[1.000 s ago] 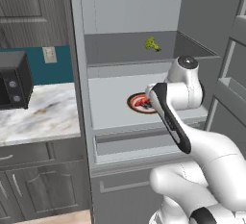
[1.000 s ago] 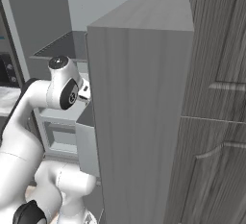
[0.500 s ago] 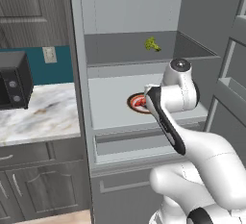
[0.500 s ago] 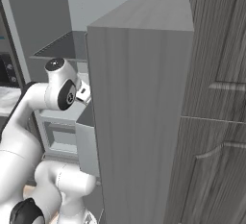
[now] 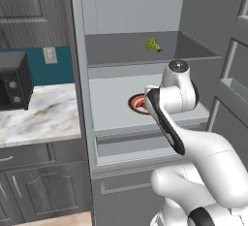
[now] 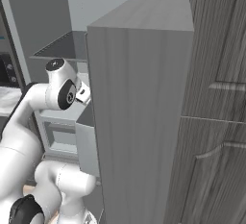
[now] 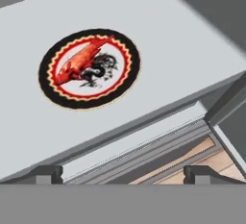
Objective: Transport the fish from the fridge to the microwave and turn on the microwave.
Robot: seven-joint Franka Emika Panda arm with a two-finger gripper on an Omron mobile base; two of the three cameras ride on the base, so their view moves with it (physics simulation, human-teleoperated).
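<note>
**Gripper reaching into the fridge for the fish**

At the far left of the left base view, a black box-shaped appliance (image 5: 13, 81) is sitting on the marbled white surface (image 5: 41, 115), near its back edge. Right of it, the tall light-grey fridge (image 5: 77, 74) is standing open, and a small yellow-green vegetable (image 5: 154, 45) is lying toward the back of the upper shelf (image 5: 121, 50). On the pale middle shelf (image 5: 109, 104) below, the round white plate with a black rim and a red ring inside it is resting around the middle, partly hidden behind the white arm. The small bright red-orange fish (image 7: 79, 59) is lying on that plate, along its left half in the hand view, tilted with one end toward the plate's upper rim.

The gripper (image 7: 123, 172) is hovering over the front edge of the shelf with its two dark tips spread as wide as they go, holding nothing; the fish is well apart from them, up and to the left in the hand view.

To do this step well, the gripper is probably needing to travel forward over the shelf until the fish sits between the tips, turning so the jaws are straddling the fish's narrow body rather than its length. Coming down gently is likely to matter, since pressing on the rim could tip or slide the plate. The upper shelf is leaving limited headroom for the wrist.
</note>
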